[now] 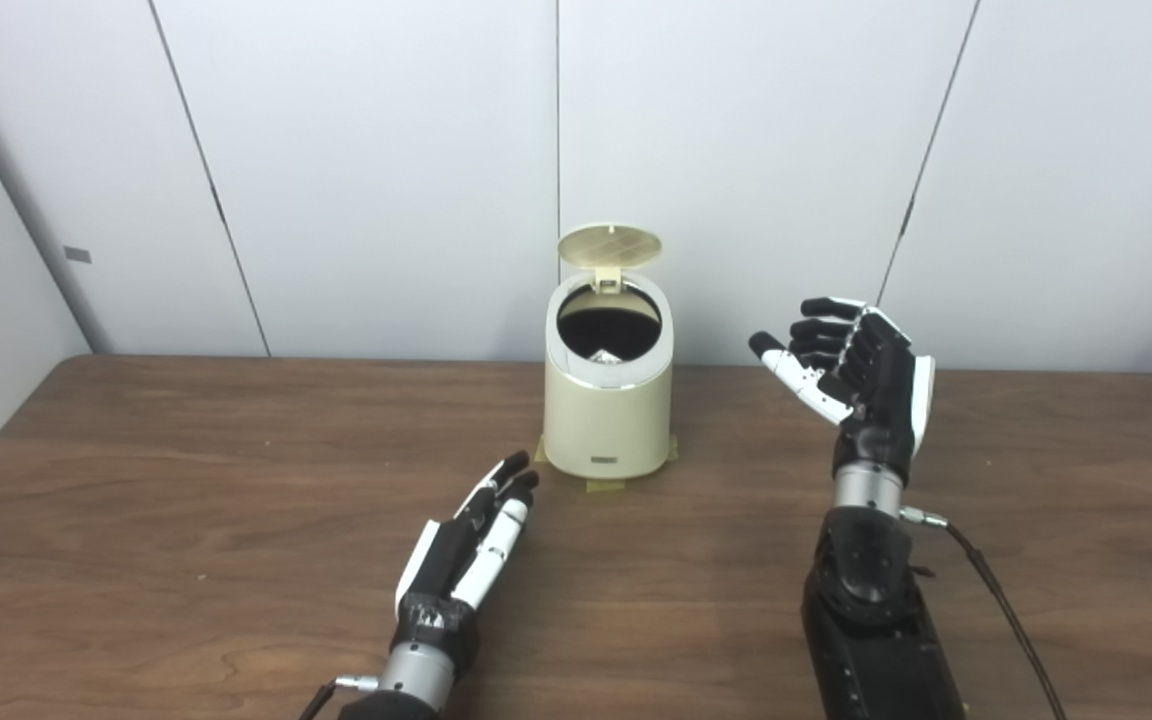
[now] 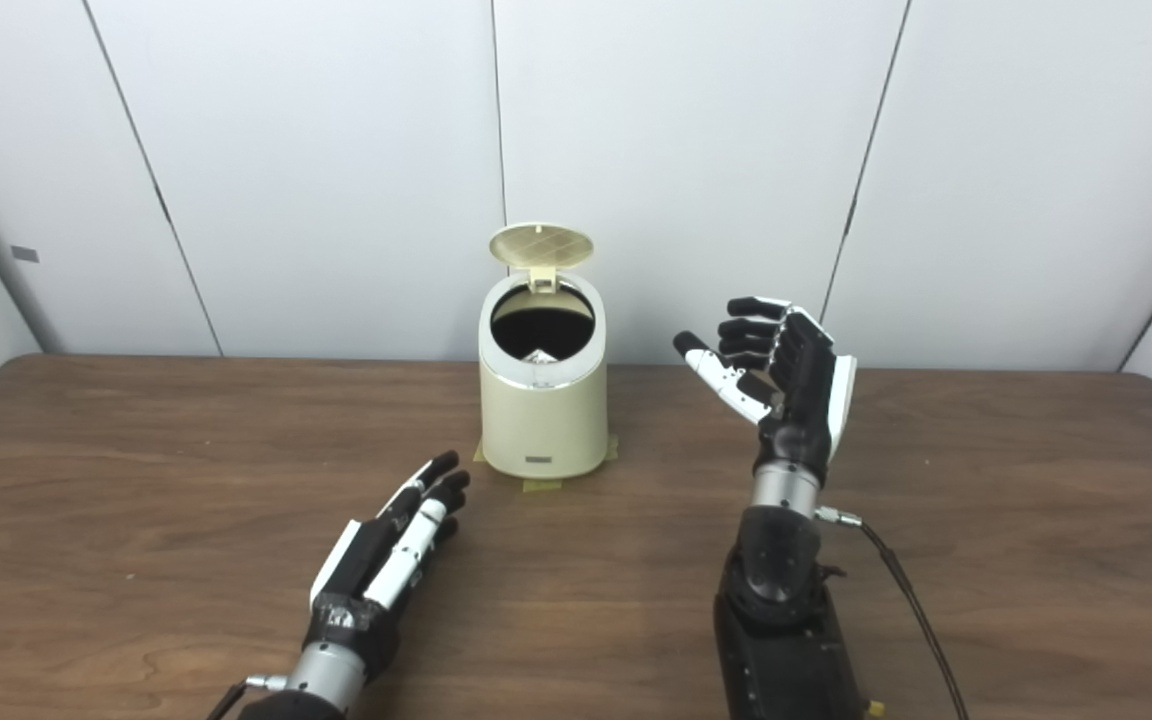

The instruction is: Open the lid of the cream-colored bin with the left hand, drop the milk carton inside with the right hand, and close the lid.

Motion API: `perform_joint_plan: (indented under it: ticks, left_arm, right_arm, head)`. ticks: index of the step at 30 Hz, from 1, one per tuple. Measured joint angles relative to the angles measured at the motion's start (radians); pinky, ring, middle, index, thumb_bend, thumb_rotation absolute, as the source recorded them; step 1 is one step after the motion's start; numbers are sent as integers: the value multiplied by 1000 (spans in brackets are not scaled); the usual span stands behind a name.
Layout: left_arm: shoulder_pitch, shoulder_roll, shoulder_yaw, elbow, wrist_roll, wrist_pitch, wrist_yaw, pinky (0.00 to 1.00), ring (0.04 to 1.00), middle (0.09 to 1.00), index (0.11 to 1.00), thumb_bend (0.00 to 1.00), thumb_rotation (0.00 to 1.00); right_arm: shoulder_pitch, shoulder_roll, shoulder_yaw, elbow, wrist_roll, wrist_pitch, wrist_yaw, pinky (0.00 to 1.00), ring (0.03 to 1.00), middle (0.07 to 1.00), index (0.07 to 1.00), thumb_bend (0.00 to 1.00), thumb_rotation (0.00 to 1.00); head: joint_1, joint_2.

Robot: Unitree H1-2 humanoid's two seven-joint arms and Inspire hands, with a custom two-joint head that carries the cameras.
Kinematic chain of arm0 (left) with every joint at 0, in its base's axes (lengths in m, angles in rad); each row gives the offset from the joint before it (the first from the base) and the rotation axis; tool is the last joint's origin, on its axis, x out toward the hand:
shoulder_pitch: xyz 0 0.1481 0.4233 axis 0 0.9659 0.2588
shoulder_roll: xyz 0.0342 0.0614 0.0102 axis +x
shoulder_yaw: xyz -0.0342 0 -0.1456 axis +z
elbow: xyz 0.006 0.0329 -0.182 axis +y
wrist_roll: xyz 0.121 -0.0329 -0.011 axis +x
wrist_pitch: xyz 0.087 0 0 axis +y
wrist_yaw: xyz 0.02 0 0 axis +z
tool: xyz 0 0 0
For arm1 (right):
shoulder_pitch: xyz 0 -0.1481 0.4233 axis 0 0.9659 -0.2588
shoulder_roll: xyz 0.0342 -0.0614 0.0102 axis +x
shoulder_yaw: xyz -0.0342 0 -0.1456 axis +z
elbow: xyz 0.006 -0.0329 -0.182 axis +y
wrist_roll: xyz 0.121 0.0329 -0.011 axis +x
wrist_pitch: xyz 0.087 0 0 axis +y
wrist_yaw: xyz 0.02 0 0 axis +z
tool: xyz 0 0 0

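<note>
So your round cream-colored plastic bin (image 1: 607, 415) sits mid-bench on the dark wood-grain bench (image 1: 186, 500), its round flip lid (image 1: 610, 246) standing up at the back. Look down the dark opening and you'll spot a pale corner, seemingly the white milk carton (image 1: 603, 354), lying inside. Your left hand (image 1: 471, 545) lies low near the bin's front left, fingers stretched out, holding nothing. Your right hand (image 1: 861, 370) is raised to the bin's right, fingers loosely curled and spread, empty too.
</note>
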Motion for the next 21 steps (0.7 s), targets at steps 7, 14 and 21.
perform_joint_plan:
  ticks: [7, 14, 21]
  left_arm:
    - [-32, 6, 86, 0, -52, -17, 18, 997, 971, 958, 961, 237, 729]
    - [-122, 14, 177, 14, -102, 24, 62, 983, 972, 965, 960, 259, 847]
    - [-248, 92, 220, 73, -146, 29, 64, 971, 976, 972, 970, 362, 906]
  right_arm:
    - [94, -123, -10, -171, 243, 258, 311, 870, 875, 860, 853, 617, 911]
    - [169, -168, -32, -186, 327, 319, 412, 968, 985, 962, 953, 664, 1000]
    - [218, -166, -51, -154, 345, 277, 461, 974, 1000, 1000, 973, 669, 1000]
  head:
    - [-3, -2]
    - [5, -6]
    - [23, -26]
